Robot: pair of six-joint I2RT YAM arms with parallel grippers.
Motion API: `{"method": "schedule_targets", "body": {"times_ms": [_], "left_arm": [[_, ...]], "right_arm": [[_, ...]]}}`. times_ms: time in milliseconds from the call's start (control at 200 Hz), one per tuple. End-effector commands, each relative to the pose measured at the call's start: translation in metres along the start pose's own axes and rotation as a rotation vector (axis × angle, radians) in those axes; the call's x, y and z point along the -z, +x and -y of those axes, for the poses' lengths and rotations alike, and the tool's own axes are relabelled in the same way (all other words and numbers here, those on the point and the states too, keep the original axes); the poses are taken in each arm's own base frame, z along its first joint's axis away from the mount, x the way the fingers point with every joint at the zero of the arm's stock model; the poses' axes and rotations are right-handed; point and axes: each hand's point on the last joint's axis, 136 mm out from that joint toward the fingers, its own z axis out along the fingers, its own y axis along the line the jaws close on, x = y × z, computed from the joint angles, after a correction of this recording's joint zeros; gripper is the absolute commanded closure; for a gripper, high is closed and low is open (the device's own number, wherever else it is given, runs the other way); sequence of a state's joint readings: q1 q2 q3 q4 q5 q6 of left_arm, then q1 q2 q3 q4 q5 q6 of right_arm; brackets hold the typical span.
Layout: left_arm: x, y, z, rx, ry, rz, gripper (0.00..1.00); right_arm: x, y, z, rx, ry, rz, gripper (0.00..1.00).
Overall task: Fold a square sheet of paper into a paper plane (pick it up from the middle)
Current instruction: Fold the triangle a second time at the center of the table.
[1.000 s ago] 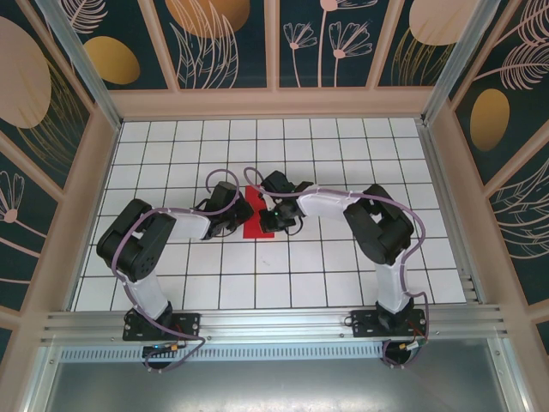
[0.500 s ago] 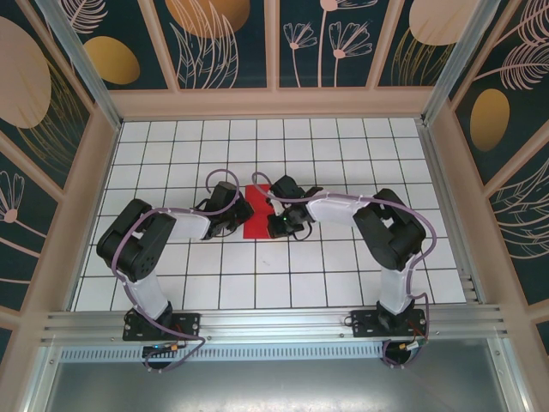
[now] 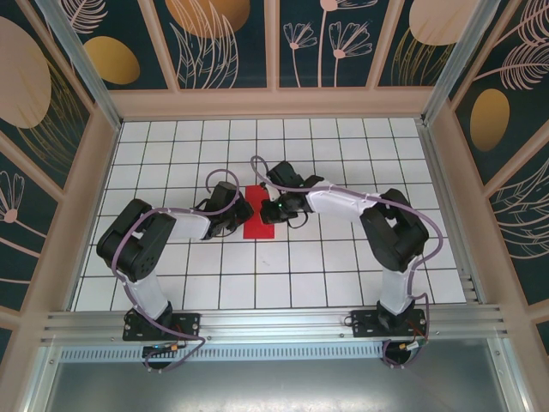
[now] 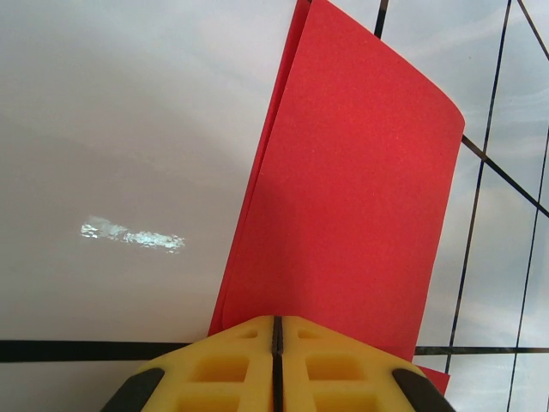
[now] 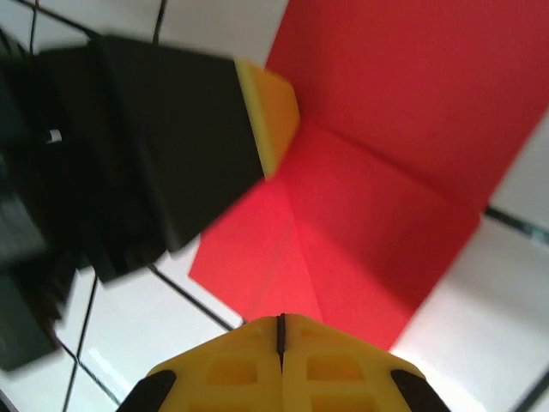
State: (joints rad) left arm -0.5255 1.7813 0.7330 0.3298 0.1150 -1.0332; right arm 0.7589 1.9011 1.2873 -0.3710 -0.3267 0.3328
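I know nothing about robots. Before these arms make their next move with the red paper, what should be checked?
1. Both grippers shut: ok, left gripper and right gripper show closed fingers.
2. Square sheet of paper lying on the table: ok.
3. Left fingertip resting on the paper: ok, seemingly.
4. Paper pinched between any fingers: cannot tell.
5. Fold pressed flat: not ok, upper layer bows.
6. Folding finished: not ok, no pointed shape yet.

The square sheet of paper (image 4: 343, 197) is plain bright red; the table (image 3: 326, 266) is white with black grid lines; the walls (image 3: 232, 43) are dark teal with tan leaves.
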Motion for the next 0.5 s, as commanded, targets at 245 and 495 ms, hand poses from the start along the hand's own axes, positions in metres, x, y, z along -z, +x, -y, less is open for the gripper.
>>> {"method": "schedule_targets", "body": {"times_ms": [245, 495], "left_arm": [[-0.007, 0.025, -0.05, 0.025, -0.163, -0.073, 0.88], [-0.007, 0.024, -0.052, 0.027, -0.171, -0.069, 0.88]], "right_arm": [[-0.038, 0.022, 0.015, -0.054, 0.004, -0.117, 0.92], [-0.03, 0.065, 0.025, -0.039, 0.009, -0.211, 0.93]]}}
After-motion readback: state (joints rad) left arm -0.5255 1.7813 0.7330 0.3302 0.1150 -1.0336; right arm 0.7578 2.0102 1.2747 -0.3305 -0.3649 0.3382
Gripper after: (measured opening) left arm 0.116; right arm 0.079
